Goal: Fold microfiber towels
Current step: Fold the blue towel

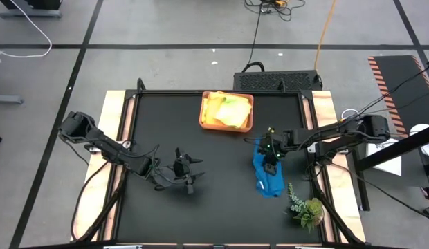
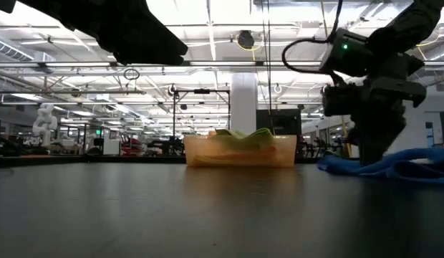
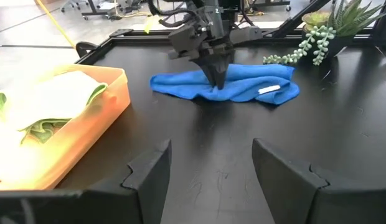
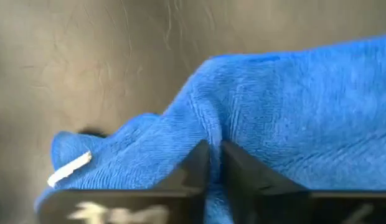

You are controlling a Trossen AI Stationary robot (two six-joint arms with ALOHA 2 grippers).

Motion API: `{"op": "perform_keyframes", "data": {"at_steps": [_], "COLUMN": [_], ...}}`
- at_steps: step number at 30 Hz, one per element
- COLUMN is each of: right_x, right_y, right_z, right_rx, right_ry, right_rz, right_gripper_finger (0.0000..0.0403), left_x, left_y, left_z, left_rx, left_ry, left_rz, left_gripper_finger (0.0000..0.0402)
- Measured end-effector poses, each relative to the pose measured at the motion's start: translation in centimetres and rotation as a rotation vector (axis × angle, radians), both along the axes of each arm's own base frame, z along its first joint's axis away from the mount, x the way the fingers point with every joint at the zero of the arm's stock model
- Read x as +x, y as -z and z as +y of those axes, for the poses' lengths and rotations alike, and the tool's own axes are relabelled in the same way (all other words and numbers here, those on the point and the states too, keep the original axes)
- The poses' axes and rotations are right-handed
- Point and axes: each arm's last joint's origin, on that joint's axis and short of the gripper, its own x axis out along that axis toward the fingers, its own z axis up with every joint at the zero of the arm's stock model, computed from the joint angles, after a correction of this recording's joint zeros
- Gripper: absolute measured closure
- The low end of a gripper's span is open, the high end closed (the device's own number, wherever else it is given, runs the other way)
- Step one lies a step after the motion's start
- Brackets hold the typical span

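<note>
One blue towel (image 1: 268, 177), maybe two in tray (image 1: 205, 122)

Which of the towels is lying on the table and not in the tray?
The blue towel, bunched on the black table beside the plant sprig, pinched by the right gripper. The yellow and green towels sit in the orange tray.

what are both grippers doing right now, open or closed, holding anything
Left gripper: open, holding nothing, hanging over bare table.
Right gripper: closed, pinching a fold of the blue towel lying on the table.
</note>
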Motion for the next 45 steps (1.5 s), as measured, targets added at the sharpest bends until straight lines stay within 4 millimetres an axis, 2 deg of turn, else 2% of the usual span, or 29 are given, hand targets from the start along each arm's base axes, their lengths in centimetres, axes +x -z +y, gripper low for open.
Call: {"op": "perform_keyframes", "data": {"at_steps": [2,8,12,18,22,27,32,39,45], "right_x": [0.5,2.7,4.3,5.4,5.5,5.7,5.8,5.9,5.9], "right_y": [-0.7,-3.6,-6.2,-8.5,-8.7,-8.9,-8.9,-8.9,-8.9], "right_z": [0.1,1.5,3.4,4.9,4.9,4.6,4.0,3.6,3.6], "right_rx": [-0.040,-0.092,-0.098,-0.149,-0.164,-0.212,-0.240,-0.246,-0.246], "right_ry": [-0.053,-0.210,-0.353,-0.470,-0.479,-0.439,-0.400,-0.393,-0.395], "right_rz": [-0.064,-0.304,-0.498,-0.627,-0.638,-0.655,-0.652,-0.652,-0.652], "right_gripper_finger": [0.0394,0.0400,0.0401,0.0402,0.0402,0.0402,0.0402,0.0403,0.0403], "left_x": [0.0,0.0,0.0,0.0,0.6,2.3,3.0,3.3,3.7], "left_y": [0.0,0.0,0.0,0.2,1.7,3.9,5.6,7.6,8.0], "left_z": [0.0,0.0,0.0,-0.1,-0.3,-1.1,-1.8,-0.9,0.2], "left_rx": [0.000,-0.001,-0.003,-0.021,-0.055,-0.094,0.017,0.078,0.052], "left_ry": [0.000,-0.002,-0.003,0.042,0.098,0.189,0.260,0.117,0.066], "left_rz": [0.000,0.004,0.003,0.023,0.076,0.039,0.026,0.095,0.104], "left_gripper_finger": [0.0176,0.0176,0.0176,0.0176,0.0176,0.0176,0.0176,0.0176,0.0176]}}
